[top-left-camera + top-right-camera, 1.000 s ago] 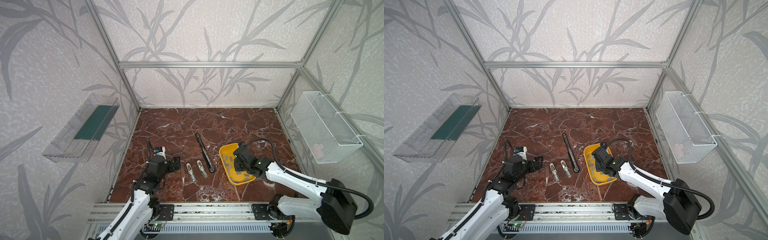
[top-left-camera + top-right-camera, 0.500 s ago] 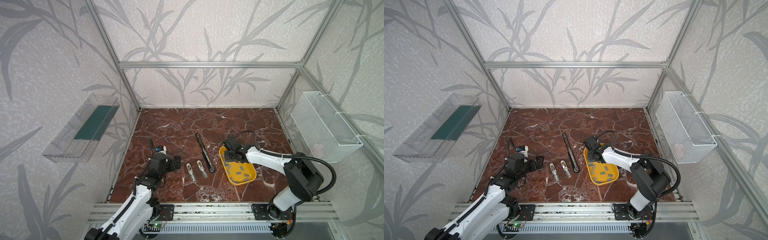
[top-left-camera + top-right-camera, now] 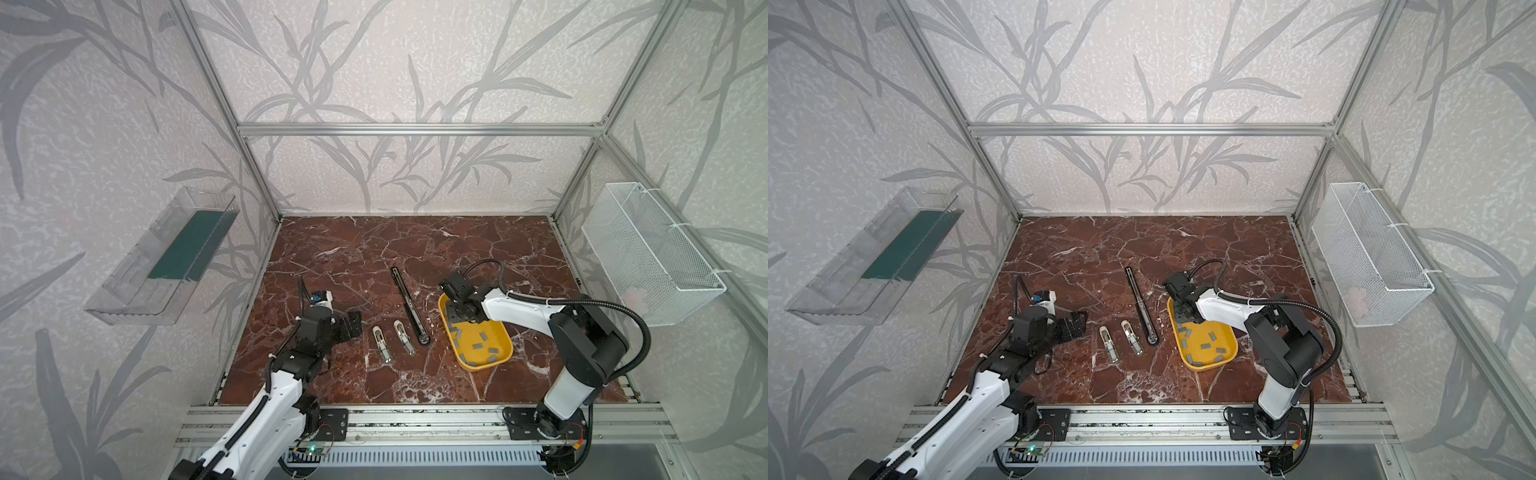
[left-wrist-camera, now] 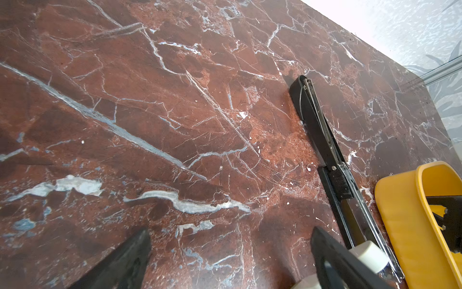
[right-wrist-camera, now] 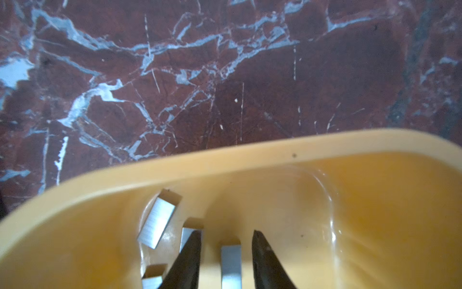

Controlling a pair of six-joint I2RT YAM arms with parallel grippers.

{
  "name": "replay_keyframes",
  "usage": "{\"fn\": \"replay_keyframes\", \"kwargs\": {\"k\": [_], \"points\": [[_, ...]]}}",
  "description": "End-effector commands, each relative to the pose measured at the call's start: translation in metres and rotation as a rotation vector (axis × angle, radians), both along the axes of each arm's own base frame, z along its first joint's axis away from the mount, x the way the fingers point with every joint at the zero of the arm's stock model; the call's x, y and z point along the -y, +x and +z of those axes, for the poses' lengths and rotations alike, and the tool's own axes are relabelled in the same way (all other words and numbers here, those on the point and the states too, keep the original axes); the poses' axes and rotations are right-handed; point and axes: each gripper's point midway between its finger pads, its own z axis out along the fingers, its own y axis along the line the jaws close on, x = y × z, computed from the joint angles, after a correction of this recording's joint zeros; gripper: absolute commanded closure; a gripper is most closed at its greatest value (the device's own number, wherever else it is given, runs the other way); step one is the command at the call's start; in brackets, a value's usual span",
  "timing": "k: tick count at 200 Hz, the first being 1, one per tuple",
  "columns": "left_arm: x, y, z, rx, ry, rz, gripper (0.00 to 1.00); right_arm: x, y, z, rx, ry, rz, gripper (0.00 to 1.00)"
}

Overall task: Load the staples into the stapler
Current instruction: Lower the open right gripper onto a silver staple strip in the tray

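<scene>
R gripper (image 5: 226,234): part-open astride flat grey metal staple strip (image 5: 231,265) (no contact) in yellow plastic tray (image 5: 225,160).
L gripper (image 4: 231,232): wide open, left of tray.

No text, label, brand, number or sign can be read in any view; the small blue patch (image 3: 317,297) at the left arm's wrist, seen in both top views, is too small to make out
</scene>
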Motion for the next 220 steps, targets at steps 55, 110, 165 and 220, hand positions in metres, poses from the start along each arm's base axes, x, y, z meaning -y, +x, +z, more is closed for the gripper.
{"fn": "replay_keyframes", "kwargs": {"k": [55,110,165,220], "points": [[0.003,0.007,0.012,0.035,-0.002,-0.011,0.01,0.011,-0.004,0.011,0.024,0.001,-0.019,0.72],[0.003,0.006,0.012,0.038,-0.005,-0.015,0.01,0.013,-0.011,-0.008,-0.018,-0.002,-0.032,0.72],[0.004,0.006,0.013,0.040,-0.006,-0.017,0.01,0.011,-0.014,-0.013,-0.039,0.011,-0.029,0.74],[0.004,0.006,0.013,0.042,-0.008,-0.019,0.01,0.010,-0.019,-0.017,-0.055,0.024,-0.032,0.79]]}}
